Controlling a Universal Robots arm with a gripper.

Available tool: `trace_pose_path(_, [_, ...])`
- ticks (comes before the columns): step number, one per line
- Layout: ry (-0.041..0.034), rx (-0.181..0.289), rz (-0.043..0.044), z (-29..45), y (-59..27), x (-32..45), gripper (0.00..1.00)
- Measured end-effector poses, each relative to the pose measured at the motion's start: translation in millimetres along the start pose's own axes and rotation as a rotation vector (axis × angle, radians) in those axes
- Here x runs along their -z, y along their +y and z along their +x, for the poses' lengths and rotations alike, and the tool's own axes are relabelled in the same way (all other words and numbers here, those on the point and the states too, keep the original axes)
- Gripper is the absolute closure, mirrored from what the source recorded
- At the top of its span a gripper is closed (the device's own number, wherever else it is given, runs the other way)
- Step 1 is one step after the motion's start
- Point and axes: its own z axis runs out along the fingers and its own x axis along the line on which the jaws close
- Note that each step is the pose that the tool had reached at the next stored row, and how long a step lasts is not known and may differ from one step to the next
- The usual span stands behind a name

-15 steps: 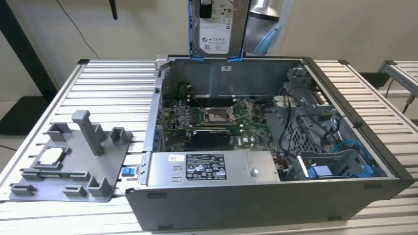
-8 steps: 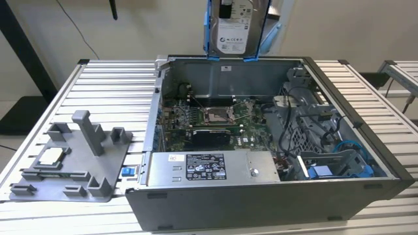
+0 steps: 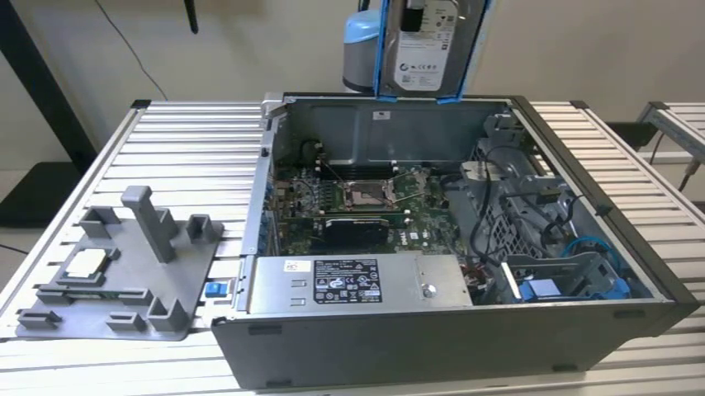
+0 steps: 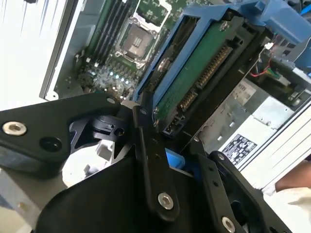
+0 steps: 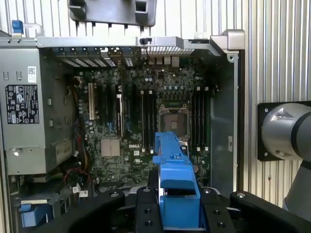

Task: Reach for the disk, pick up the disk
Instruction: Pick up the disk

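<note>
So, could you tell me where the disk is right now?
The disk is held in the hand, lifted above the open computer case's rear wall in the exterior view.

disk [image 3: 428, 45]: upper part cut off by the exterior view's top edge
arm [image 3: 361, 49]: mostly hidden behind the disk or cropped, one joint visible left of it
gripper [image 5: 177, 213]: fingertips hidden by the blue bracket [image 5: 174, 179] in first wrist view
drive cage [image 3: 573, 276]: contents too dim to tell
</note>
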Motion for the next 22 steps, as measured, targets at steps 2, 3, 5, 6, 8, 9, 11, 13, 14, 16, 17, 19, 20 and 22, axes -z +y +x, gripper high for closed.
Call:
trace_pose_path(2, [-0.0002, 0.0, 0.0001, -0.4, -8.0, -0.1, 1.0])
trace_pose_path(3, [-0.0002, 0.0, 0.0, -0.6, -12.1, -0.2, 1.0])
trace_pose_path(5, [0.0001, 0.0, -0.0001, -1.1, -20.1, -0.1, 1.0])
trace_pose_path(6, [0.0, 0.0, 0.0, -1.3, -23.9, -0.2, 1.0])
trace_pose_path(8, [-0.0001, 0.0, 0.0, -1.7, -31.6, -0.3, 1.0])
trace_pose_path(9, [-0.0001, 0.0, 0.0, -1.9, -35.6, -0.4, 1.0])
trace_pose_path(11, [-0.0001, 0.0, 0.0, -2.4, -44.7, -0.4, 1.0])
trace_pose_path(13, [-0.0001, 0.0, 0.0, -2.9, -53.7, -0.5, 1.0])
trace_pose_path(14, [-0.0001, 0.0, 0.0, -3.1, -58.2, -0.5, 1.0])
trace_pose_path(16, [-0.0001, 0.0, 0.0, -3.6, -67.2, -0.6, 1.0])
trace_pose_path(17, [-0.0002, 0.0, 0.0, -3.8, -71.4, -0.6, 1.0])
trace_pose_path(19, [-0.0001, 0.0, 0.0, -4.2, -79.1, -0.7, 1.0])
trace_pose_path(20, [-0.0001, 0.0, 0.0, -4.4, -83.0, -0.7, 1.0])
trace_pose_path(22, [-0.0001, 0.0, 0.0, -4.8, -90.0, -0.8, 1.0])
